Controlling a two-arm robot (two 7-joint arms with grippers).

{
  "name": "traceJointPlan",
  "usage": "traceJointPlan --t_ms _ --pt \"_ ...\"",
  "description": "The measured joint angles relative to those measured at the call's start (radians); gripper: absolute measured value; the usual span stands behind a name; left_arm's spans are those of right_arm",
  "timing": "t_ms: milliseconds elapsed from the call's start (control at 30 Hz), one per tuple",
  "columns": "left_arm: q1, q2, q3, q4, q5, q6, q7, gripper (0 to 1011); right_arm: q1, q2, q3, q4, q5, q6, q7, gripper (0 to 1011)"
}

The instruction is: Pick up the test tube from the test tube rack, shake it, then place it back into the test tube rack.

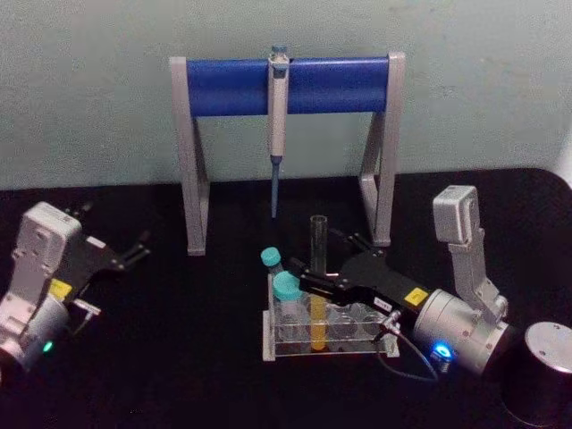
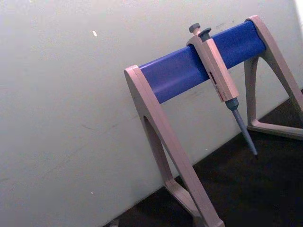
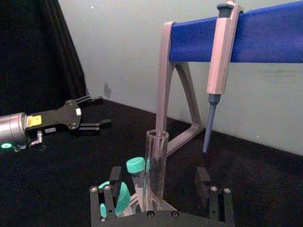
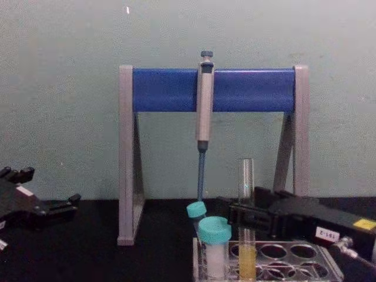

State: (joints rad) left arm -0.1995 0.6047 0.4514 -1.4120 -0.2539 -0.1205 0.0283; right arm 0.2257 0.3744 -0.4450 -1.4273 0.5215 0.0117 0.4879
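From 4 o'clock of the test tube rack, I see the right gripper reaching in with its jaws spread wide on either side of the test tube, gripping nothing. I cannot tell whether a finger touches the glass. The test tube stands upright in a rack hole with yellow-orange liquid in its lower part, and a teal-capped vial sits just beside it at 9 o'clock. The left gripper sits parked well apart at the rack's 9 o'clock, jaws parted and empty. The pipette stand rises at 12 o'clock.

The test tube stands upright in the test tube rack, right gripper at mid-height.
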Motion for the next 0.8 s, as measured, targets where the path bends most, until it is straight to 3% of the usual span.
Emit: traceJointPlan --t_ms 300,533,800 --pt "0.0 0.0 0.0 0.0 0.0 0.0 0.0 1001 -0.001 0.0 0.001 0.0 0.0 0.0 0.0 961" --pt "0.0 0.0 0.0 0.0 0.0 0.0 0.0 1001 -0.001 0.0 0.001 -0.001 -0.001 -0.001 0.0 792" --pt "0.0 0.0 0.0 0.0 0.0 0.0 0.0 1001 -0.001 0.0 0.001 -0.002 -0.001 -0.001 -0.001 515"
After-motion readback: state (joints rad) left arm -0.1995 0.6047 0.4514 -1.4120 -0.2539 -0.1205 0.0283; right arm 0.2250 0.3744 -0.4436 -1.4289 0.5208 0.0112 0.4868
